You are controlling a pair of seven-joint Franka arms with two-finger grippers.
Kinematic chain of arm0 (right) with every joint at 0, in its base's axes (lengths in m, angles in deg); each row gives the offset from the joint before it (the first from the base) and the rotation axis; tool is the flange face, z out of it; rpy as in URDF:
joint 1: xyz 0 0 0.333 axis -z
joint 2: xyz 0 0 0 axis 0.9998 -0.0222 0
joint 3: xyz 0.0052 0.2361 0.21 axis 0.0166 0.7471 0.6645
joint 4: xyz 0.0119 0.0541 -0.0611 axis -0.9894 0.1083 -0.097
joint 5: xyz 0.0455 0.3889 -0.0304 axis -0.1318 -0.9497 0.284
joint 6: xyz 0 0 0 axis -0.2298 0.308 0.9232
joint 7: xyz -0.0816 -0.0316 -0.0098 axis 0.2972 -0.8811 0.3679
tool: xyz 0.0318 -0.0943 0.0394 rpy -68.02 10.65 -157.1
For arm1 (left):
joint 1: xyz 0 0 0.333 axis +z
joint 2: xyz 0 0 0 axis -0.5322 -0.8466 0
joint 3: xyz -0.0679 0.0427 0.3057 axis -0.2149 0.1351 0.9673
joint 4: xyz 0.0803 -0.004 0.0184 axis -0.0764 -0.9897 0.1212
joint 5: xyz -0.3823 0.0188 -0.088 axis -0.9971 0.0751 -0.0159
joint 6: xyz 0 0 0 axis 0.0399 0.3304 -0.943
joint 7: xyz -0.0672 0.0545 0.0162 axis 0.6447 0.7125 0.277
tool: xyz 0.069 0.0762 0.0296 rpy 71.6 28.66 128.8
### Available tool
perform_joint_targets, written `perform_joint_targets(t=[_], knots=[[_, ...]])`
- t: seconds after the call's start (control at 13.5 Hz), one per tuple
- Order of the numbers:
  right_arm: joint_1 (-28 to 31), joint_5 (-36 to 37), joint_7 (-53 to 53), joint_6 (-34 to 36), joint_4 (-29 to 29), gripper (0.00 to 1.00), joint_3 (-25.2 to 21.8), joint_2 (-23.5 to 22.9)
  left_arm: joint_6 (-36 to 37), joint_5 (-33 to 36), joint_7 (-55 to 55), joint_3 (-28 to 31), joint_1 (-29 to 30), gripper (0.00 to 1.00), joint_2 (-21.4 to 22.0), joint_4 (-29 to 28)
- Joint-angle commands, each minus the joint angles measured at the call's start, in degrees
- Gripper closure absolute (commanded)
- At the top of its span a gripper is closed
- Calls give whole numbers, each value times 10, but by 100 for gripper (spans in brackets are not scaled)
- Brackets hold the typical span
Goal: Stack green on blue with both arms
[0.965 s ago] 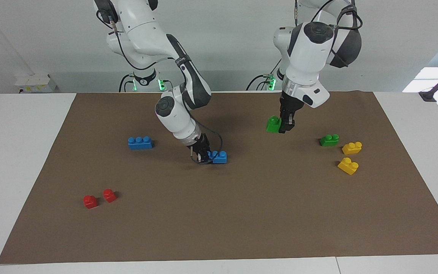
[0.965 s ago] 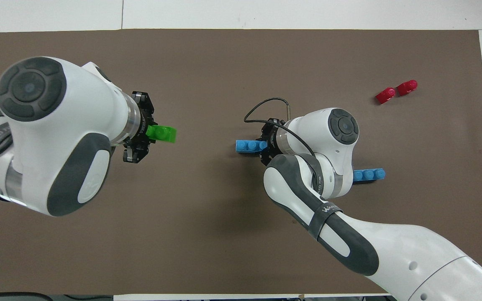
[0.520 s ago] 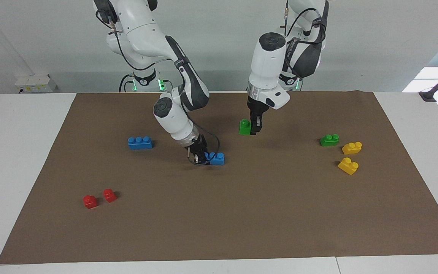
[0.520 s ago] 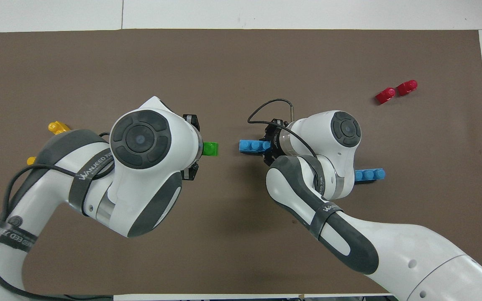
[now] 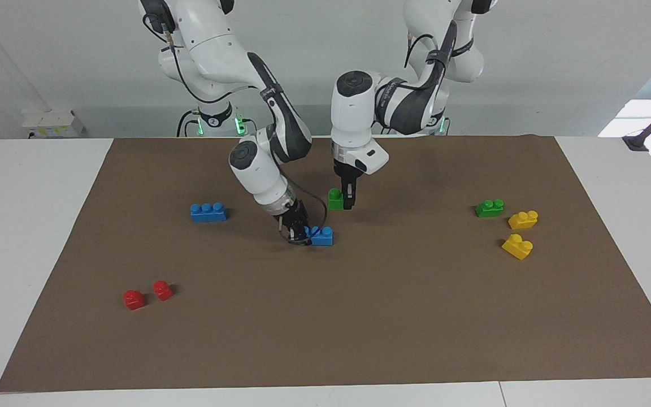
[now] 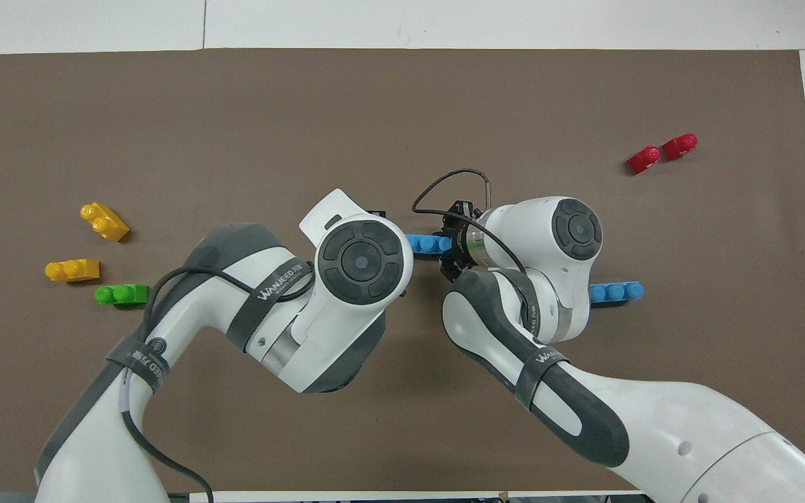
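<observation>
step in hand: bringing the green brick (image 5: 335,199) to the held blue brick (image 5: 321,235), which serves as the landmark here; the stack is not yet made
red bricks (image 5: 147,294): a pair well apart from the held blue brick, toward the right arm's end of the table and farther from the robots
spare blue brick (image 5: 208,212): on the mat, toward the right arm's end from the held blue brick, a little nearer to the robots
right gripper (image 5: 300,230): low at the mat, fingers clamped on one end of the held blue brick, whose other studs stay bare
left gripper (image 5: 348,200): up in the air, closed on the green brick, just beside the held blue brick and above its level
next move: my reading is that the green brick must come over the bare studs, square to them, then press straight down while the right gripper steadies the base
in the way: the right gripper covers one end, so only the bare end can take the green brick; the two wrists are close
spare green brick (image 5: 489,208): toward the left arm's end, well apart from the held blue brick
yellow bricks (image 5: 520,231): two, just past the spare green brick, well clear of the work
</observation>
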Motion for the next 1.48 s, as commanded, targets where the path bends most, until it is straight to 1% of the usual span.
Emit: perform_joint_targets(t=[0.0,0.15,0.37,0.52,0.89,1.41], knots=[[2,-16,-28,-23,20,100,2,-2,9,21,-45,11,-33,100,-77,79],[1,-16,-29,-25,21,100,1,-2,2,38,-70,9,-37,100,-85,84],[1,-15,-34,-25,21,100,1,-2,-8,42,-80,9,-48,100,-104,81],[1,-15,-35,-26,22,100,1,-2,-20,59,-97,9,-48,100,-104,78],[1,-15,-47,-27,27,100,1,-1,-45,62,-100,11,-48,100,-111,65],[1,-15,-57,-38,35,100,2,0,-88,87,-99,13,-36,100,-114,44]])
